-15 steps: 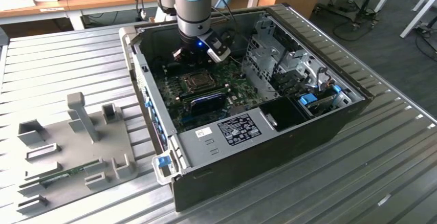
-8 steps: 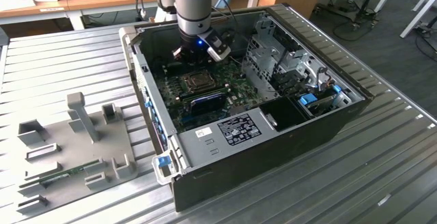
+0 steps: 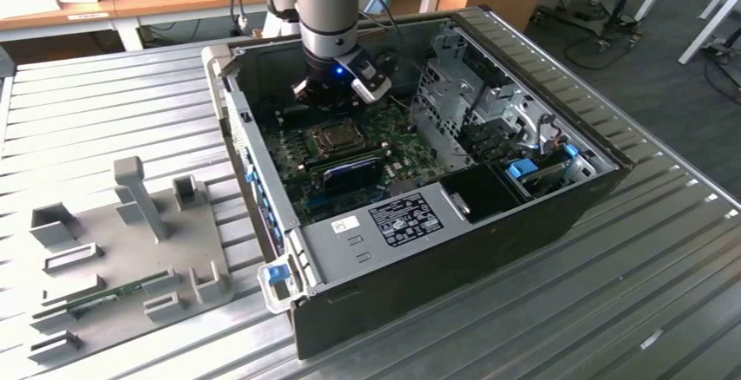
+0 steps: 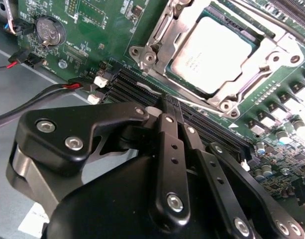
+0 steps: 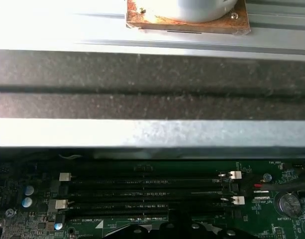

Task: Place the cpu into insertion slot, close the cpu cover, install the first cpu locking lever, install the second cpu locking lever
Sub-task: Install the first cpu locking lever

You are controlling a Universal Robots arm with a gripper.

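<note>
Two black fingers point(image 4: 168, 144) are pressed together, their tips over the dark memory slots point(image 4: 127, 84) just beside the socket; nothing is pinched between them. The cpu point(image 4: 217, 52) lies flat in the socket. The cpu cover point(image 4: 168, 31) lies closed around it, and the chip's grey top shows through its window. In the exterior view the arm point(image 3: 330, 16) reaches down into the open computer case point(image 3: 556, 215) on the ribbed tabletop point(image 3: 660, 302).

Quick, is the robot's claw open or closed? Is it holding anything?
Gripper: closed, holding nothing that I can see; the cpu lies in its socket.
</note>
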